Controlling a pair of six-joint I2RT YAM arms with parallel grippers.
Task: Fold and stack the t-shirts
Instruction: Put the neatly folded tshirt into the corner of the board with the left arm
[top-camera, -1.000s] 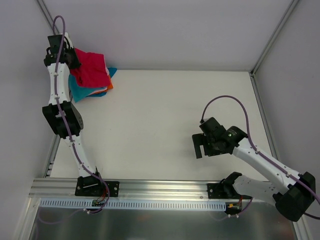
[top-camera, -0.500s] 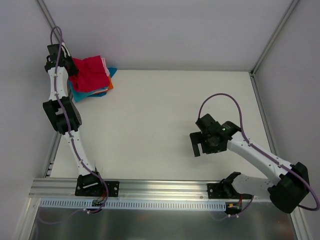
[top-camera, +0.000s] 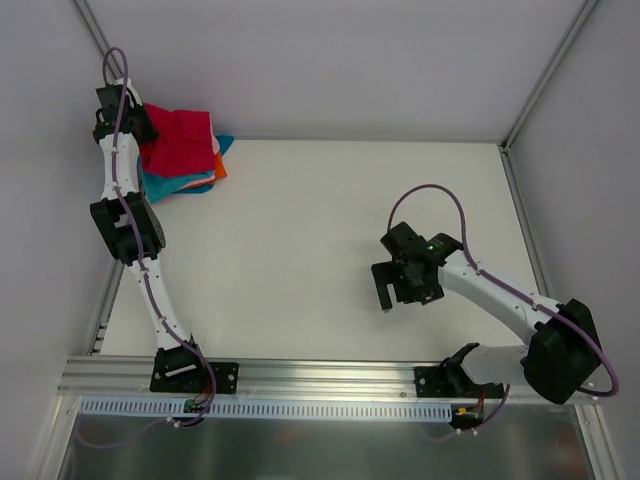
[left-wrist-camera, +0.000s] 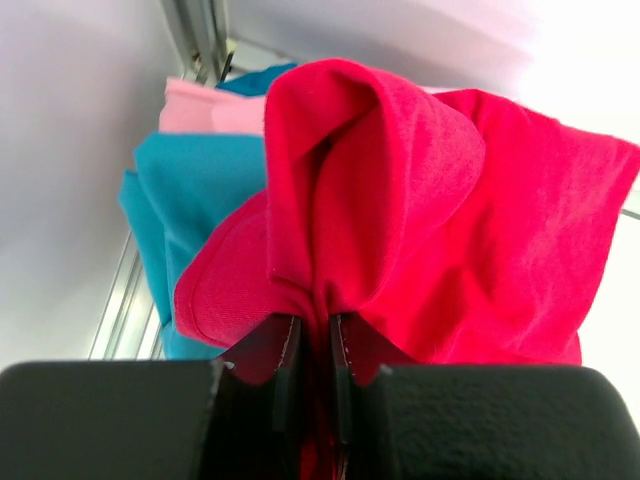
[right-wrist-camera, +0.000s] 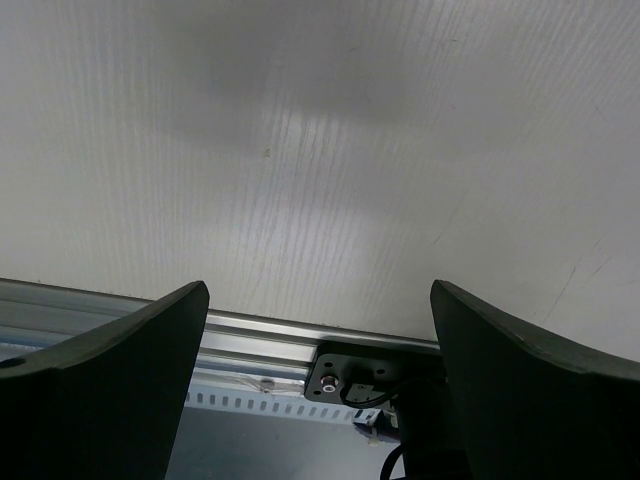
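I see the red t-shirt (top-camera: 180, 140) bunched on top of the pile at about 10 o'clock on the table (top-camera: 320, 240), in the far left corner. Under it sit the teal t-shirt (top-camera: 165, 187), an orange edge (top-camera: 221, 170) and a blue one (top-camera: 226, 144); on the left wrist view a pink t-shirt (left-wrist-camera: 210, 108) shows behind the teal. My left gripper (left-wrist-camera: 310, 385) is pinched tight on a fold of the red t-shirt, cloth squeezed between the fingers (left-wrist-camera: 285, 375). My right gripper (top-camera: 388, 297) hangs at about 4 o'clock, well apart from the pile, fingers (right-wrist-camera: 110, 380) spread wide over bare table, nothing between them.
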